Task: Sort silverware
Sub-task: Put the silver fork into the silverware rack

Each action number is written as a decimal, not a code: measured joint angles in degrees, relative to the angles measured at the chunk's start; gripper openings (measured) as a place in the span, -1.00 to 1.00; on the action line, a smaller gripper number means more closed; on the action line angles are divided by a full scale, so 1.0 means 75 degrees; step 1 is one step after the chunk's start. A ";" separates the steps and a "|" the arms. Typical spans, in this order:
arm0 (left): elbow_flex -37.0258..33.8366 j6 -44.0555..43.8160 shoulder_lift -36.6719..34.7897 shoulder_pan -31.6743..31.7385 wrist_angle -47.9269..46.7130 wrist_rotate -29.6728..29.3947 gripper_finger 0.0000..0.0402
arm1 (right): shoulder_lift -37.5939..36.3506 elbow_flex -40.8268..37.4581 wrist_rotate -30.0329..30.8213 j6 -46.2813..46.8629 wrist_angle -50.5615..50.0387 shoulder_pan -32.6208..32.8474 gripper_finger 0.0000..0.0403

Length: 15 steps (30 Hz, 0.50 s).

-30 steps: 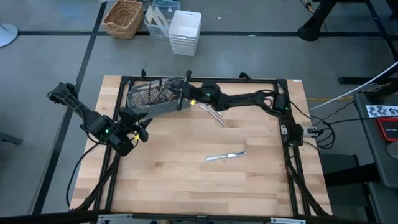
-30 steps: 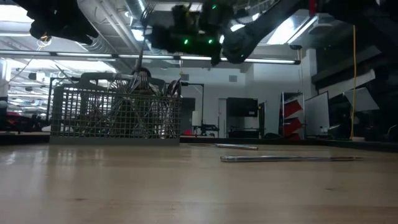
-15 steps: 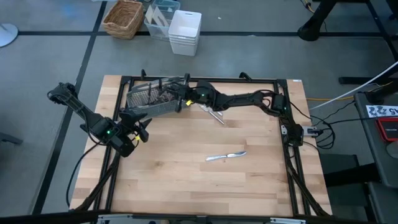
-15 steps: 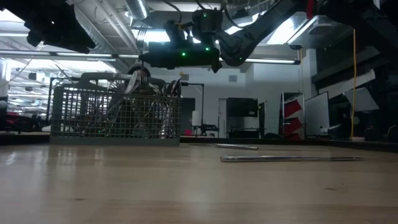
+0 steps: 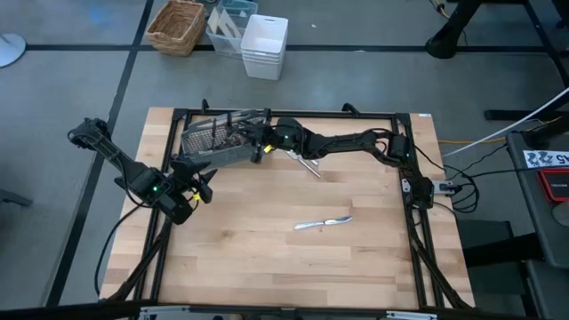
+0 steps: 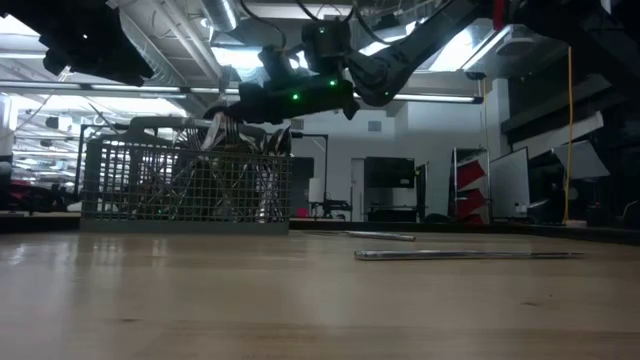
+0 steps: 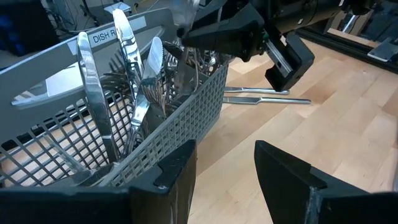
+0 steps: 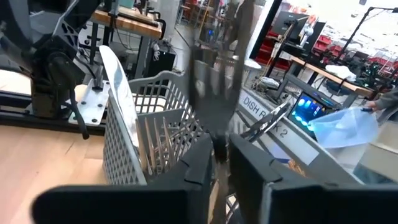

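Silverware: most stands in the caddy (image 5: pixel 218 140) at upper left of the bench (image 5: pixel 293 258); a knife (image 5: pixel 324 222) lies mid-bench, two more pieces (image 5: pixel 304 162) just right of the caddy. Right gripper (image 5: pixel 260 140) hangs over the caddy's right end, jaws a narrow gap around a fork (image 8: pixel 214 93), blurred, likely being dropped in. Left gripper (image 7: pixel 224 171) waits partly open, empty, beside the caddy.

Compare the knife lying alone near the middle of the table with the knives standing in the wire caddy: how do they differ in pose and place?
The lone knife lies flat on the bare wooden table; the caddy knives stand upright, blades up.
The lone knife lies apart from any other piece; the caddy knives are crowded among other silverware inside the grey mesh caddy.
Both are slim, shiny silver metal.
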 joint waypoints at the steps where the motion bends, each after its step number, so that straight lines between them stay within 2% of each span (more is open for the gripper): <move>1: 0.0000 0.0000 0.0000 0.0000 0.0000 0.0000 -0.23 | 0.0001 0.0000 0.0004 0.0000 -0.0025 0.0000 -0.68; 8: 0.0000 0.0000 0.0000 0.0000 0.0000 0.0000 -0.23 | -0.0002 0.0000 0.0463 0.0005 -0.0002 0.0000 -0.40; 12: 0.0000 0.0000 0.0000 -0.0001 0.0000 0.0003 -0.23 | -0.0002 0.0213 0.0901 0.0003 -0.0126 0.0017 -0.35; 15: 0.0000 0.0000 0.0000 -0.0001 0.0002 0.0003 -0.23 | -0.0052 0.0620 0.1204 0.0002 -0.0751 0.0070 -0.36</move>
